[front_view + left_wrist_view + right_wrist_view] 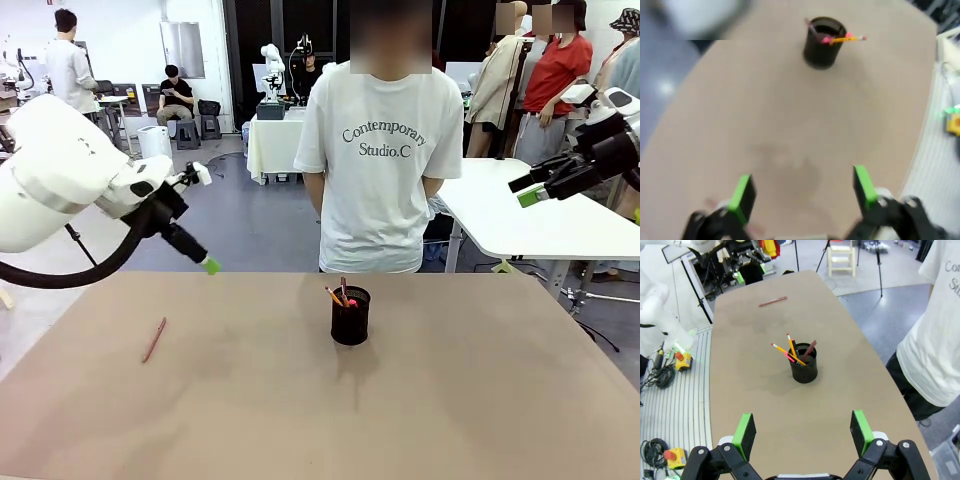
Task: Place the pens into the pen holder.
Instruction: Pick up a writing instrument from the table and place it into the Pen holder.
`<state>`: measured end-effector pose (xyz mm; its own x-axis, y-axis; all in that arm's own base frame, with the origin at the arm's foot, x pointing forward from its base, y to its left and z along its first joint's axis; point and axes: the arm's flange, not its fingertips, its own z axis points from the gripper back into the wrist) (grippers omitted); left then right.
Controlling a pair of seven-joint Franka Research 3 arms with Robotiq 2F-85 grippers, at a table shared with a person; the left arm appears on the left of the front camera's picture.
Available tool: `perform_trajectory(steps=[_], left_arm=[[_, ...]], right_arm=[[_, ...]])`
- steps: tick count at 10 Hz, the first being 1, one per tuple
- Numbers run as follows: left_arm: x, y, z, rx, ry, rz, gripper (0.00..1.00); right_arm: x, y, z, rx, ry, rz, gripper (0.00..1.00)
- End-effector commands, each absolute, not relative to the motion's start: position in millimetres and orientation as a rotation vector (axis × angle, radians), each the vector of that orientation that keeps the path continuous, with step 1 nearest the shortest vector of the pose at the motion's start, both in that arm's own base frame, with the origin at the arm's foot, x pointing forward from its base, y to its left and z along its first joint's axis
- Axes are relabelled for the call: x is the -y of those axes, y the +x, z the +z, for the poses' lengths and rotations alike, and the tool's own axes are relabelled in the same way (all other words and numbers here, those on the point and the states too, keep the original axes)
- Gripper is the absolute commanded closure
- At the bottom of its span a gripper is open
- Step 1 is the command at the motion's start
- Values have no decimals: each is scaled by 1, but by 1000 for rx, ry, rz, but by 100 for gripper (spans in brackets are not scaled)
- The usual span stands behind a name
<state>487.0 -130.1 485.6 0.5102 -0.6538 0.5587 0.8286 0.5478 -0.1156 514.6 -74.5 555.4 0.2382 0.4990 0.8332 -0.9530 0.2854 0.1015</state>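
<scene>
Holding several pens (pixel 795 352) — black pen holder (pixel 804 372)

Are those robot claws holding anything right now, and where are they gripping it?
Nothing is held: the left gripper and right gripper are both open and empty.

One pen holder (pixel 804 371) is seen on the surface (pixel 450 400). At least three pens (pixel 790 352) are counted inside it. One more pen (pixel 153 340) is seen lying outside.
</scene>
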Motion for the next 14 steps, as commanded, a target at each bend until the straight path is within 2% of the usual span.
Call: perform_trajectory(steps=[1, 5, 6, 14], left_arm=[[120, 485, 487, 328, -312, -828, 0], [89, 491, 469, 233, -86, -557, 0], [84, 491, 464, 213, -82, -502, 0], [83, 493, 458, 225, -98, -528, 0]], right_arm=[[74, 514, 559, 779, 698, 1121, 0], [74, 514, 559, 779, 698, 1121, 0], [74, 514, 559, 779, 698, 1121, 0], [74, 514, 559, 779, 698, 1121, 0]])
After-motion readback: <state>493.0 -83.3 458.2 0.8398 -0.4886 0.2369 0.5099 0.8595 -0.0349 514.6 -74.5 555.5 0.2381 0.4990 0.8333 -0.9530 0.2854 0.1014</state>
